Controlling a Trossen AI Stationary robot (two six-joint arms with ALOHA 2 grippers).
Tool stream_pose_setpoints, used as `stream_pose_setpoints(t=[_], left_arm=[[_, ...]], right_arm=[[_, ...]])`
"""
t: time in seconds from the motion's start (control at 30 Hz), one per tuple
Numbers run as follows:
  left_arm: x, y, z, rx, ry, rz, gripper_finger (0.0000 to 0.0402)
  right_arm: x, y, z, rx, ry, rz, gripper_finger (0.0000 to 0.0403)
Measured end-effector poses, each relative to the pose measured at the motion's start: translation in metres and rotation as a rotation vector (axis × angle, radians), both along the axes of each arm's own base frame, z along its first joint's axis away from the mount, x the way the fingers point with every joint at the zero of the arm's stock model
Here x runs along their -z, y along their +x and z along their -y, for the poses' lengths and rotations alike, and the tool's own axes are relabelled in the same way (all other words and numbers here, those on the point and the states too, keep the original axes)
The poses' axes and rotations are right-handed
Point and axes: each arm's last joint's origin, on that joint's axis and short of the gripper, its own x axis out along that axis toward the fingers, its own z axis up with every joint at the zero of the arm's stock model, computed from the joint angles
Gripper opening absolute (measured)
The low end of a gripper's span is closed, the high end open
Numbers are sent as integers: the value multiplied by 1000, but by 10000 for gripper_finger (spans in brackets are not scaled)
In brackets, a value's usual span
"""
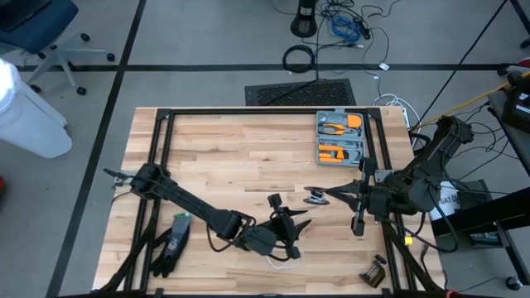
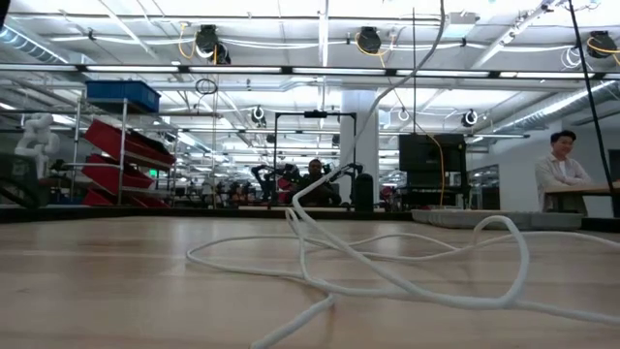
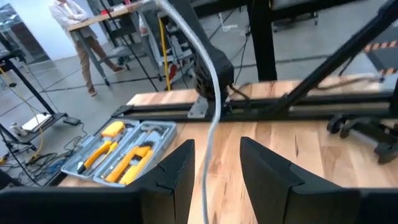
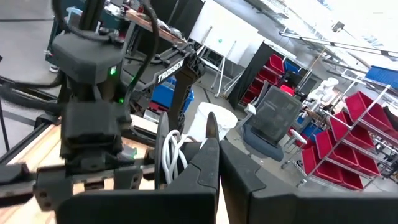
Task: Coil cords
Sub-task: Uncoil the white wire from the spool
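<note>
Left gripper (image 3: 214, 171) sits at the near middle of the table, its 2 fingers apart, with a strand of the white cord (image 3: 211, 118) running up between them; from the wrist view I cannot tell whether the pads are actually pinching it or just straddling it. Out from there, the cord spills loose across the wooden table (image 1: 232, 157): the low view shows wide, sloppy loops (image 2: 387, 262) sprawled on the boards, and from above a few turns lie just in front of the left gripper (image 1: 286, 234). Over on the right, the right gripper (image 4: 214, 165) hovers mid-table, fingers pressed together, with some white turns (image 4: 171, 155) showing just beside them, held or not, I cannot tell. My read: coiling is barely underway, no tidy bundle yet, most of the winding still left to do.
</note>
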Motion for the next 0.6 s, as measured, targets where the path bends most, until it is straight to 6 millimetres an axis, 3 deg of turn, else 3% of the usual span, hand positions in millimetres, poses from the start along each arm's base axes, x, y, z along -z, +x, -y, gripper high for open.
stream_pose_setpoints(t=[0.6], left_arm=[[12, 8, -5, 28, 2, -29, 134]], right_arm=[[-1, 0, 0, -5, -1, 4, 0]])
